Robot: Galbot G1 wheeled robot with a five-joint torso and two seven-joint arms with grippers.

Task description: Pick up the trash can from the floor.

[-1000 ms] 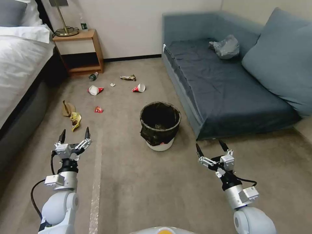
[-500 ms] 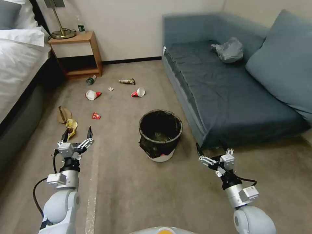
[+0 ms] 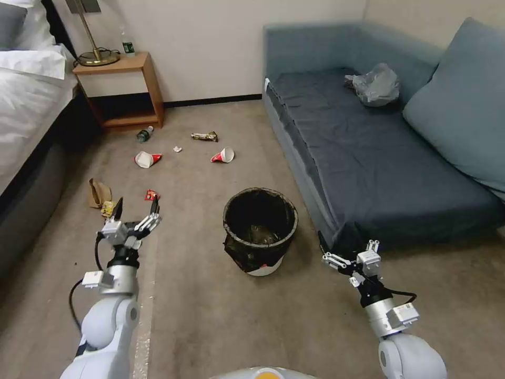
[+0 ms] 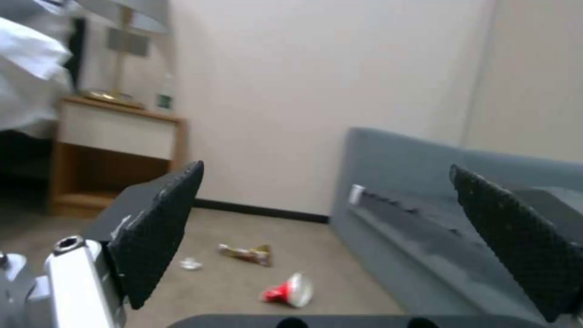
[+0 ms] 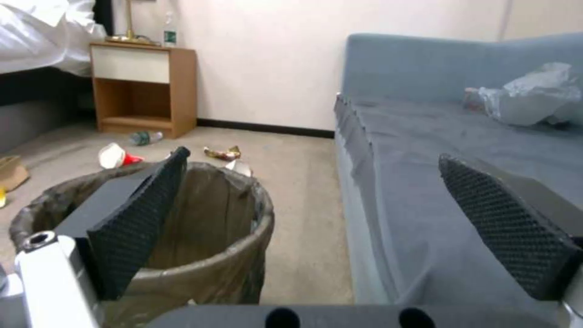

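The trash can [image 3: 260, 229] stands upright on the floor [image 3: 221, 316] at the centre of the head view, its black liner bag draped over the rim and its white base visible below. It is just beside the front corner of the blue sofa [image 3: 379, 158], which occupies the right half of the frame.

The left tool [image 3: 135, 210] is at the lower left of the head view, raised above the carpet and well apart from the trash can. Its fingers are spread apart and grip nothing; the left wrist view confirms a wide gap between the two black pads [image 4: 158, 232].

The right tool [image 3: 342, 247] is at the lower right of the head view, near the sofa corner and to the right of the trash can, not touching it. Its fingers are likewise spread and grip nothing. In the right wrist view one pad [image 5: 136, 228] overlaps the trash can's rim in the frame.

A pale tape strip [image 3: 144, 316] runs along the carpet at the lower left. Litter lies on the floor in the upper-left area: two red-and-white paper cups [image 3: 223, 155], a wrapper [image 3: 204, 137] and a bottle [image 3: 144, 133] by the wooden nightstand [image 3: 123, 89]. A pale grey plastic bag [image 3: 376, 84] rests on the sofa at the upper right.
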